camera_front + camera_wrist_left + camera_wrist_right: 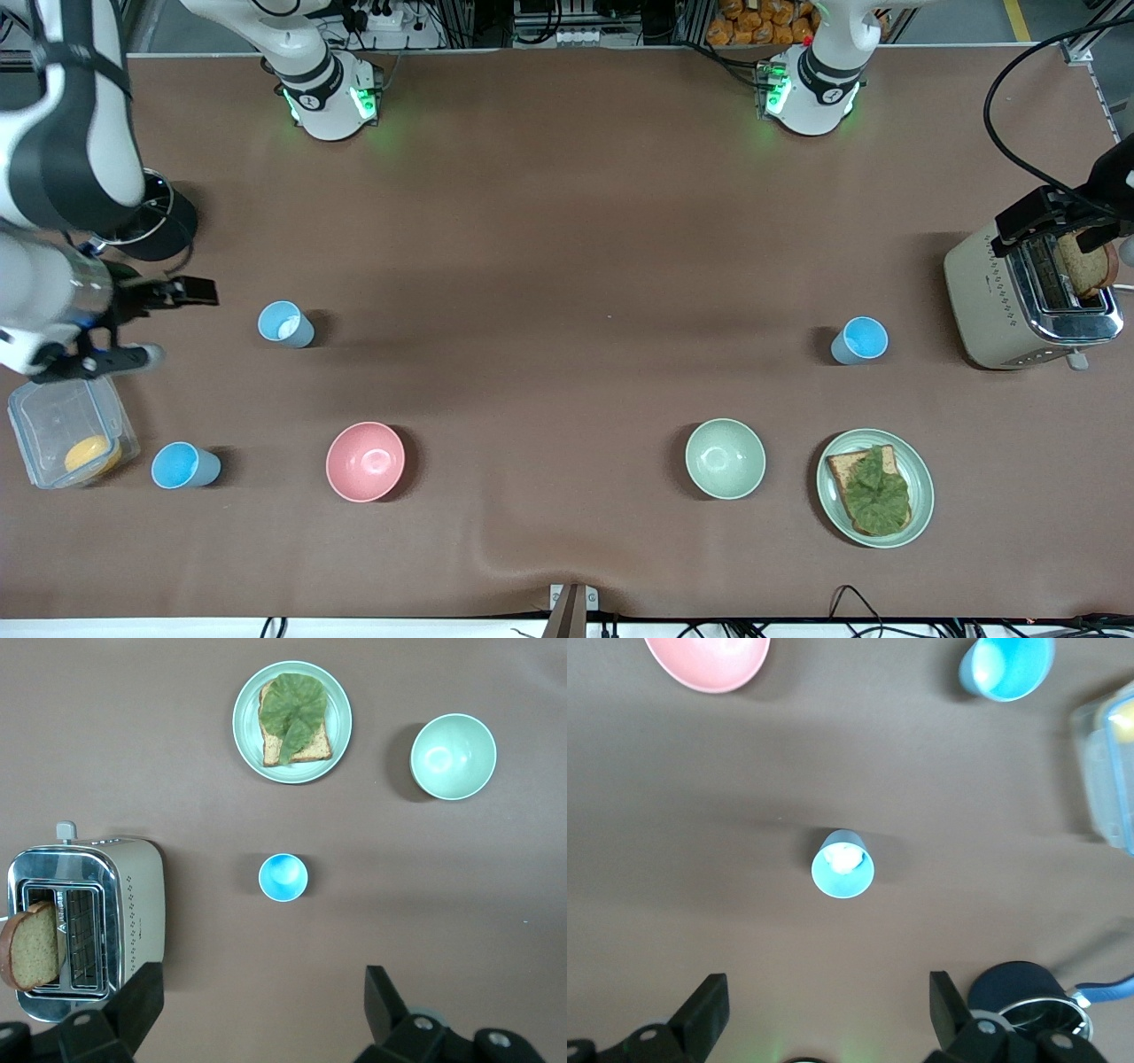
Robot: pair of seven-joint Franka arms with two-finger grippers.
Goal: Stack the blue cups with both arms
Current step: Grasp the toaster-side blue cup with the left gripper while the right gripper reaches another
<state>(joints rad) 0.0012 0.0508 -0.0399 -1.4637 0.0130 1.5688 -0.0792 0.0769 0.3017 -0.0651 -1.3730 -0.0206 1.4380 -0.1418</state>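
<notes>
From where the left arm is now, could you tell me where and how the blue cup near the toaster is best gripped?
Grip the blue cup by its rim, coming straight down from above. It stands upright with its mouth open, alone on bare table between the toaster and the green bowl, so one finger can probably go inside and one outside the wall. The left tool is open and empty.

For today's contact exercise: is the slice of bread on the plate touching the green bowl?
Apart. The front view shows bare table between the plate holding the bread and the green bowl.
</notes>
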